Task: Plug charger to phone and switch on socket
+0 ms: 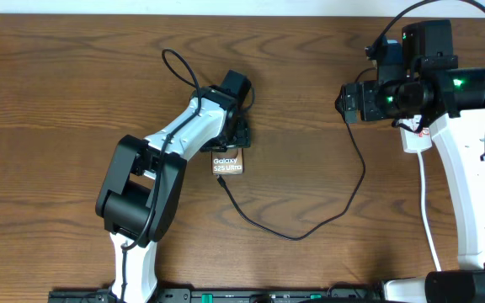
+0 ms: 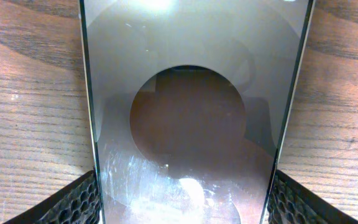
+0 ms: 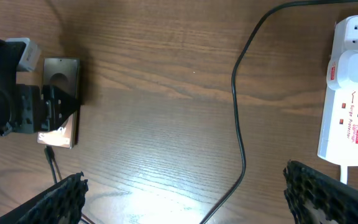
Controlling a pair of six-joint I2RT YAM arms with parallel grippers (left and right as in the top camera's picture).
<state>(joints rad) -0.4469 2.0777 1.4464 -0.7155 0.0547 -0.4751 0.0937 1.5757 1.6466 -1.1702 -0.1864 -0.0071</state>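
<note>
My left gripper (image 1: pixel 237 137) is part open around the phone (image 1: pixel 227 164), which lies on the wood with its brown "Galaxy S25 Ultra" face up in the overhead view. In the left wrist view the phone's silvery glossy side (image 2: pixel 191 93) fills the frame between both fingers (image 2: pixel 73 202). The charger, a thin black cable (image 1: pixel 310 229), runs from the phone's near edge in a loop toward the right arm; its plug tip (image 3: pixel 48 153) sits at the phone's (image 3: pixel 61 99) edge, and I cannot tell if it is inserted. My right gripper (image 3: pixel 185 193) hangs open over bare wood, left of the white socket (image 3: pixel 353 106).
The socket (image 1: pixel 414 140) is mostly hidden under the right arm in the overhead view, its thick white cord (image 1: pixel 425 198) trailing toward the table's front. A slack loop of black wire (image 1: pixel 179 69) lies behind the left arm.
</note>
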